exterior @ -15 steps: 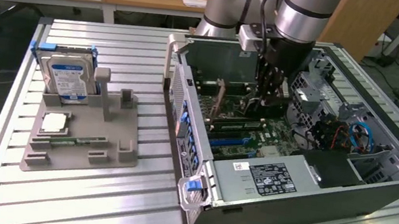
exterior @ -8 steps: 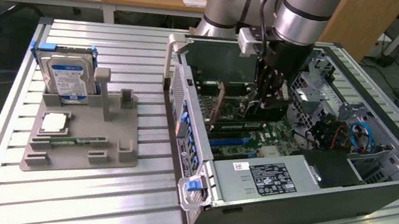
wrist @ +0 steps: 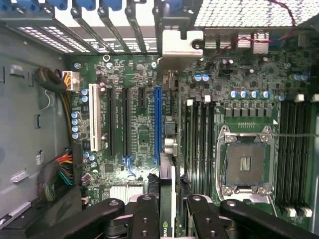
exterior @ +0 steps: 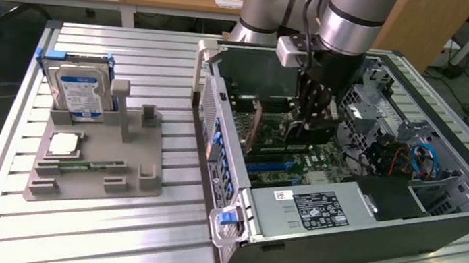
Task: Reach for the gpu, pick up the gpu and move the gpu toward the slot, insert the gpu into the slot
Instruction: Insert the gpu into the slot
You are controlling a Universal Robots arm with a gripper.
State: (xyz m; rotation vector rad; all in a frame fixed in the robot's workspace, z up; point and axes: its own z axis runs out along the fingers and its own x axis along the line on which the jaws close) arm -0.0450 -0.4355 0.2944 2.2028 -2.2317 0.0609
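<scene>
- Step in hand: insertion; gripper [exterior: 314,118] pinches the gpu [wrist: 173,199] on edge, inside the computer case [exterior: 383,239], close beside the blue slot [wrist: 157,124]
- Seating likely calls for card edge aligned over slot, then a straight press; seating depth cannot be told

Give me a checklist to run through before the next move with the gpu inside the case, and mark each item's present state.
1. Grip: the gripper is shut on the gpu, one finger on each side. Ok.
2. Orientation: the gpu stands edge-on and runs parallel to the blue slot. Ok.
3. Blue slot free: nothing is plugged into it. Ok.
4. Card edge exactly over the slot: it appears just beside it in the wrist view. Cannot tell.
5. Metal bracket lined up with the rear opening. Cannot tell.
6. Cable bundle lies well away from the slot. Ok.
</scene>
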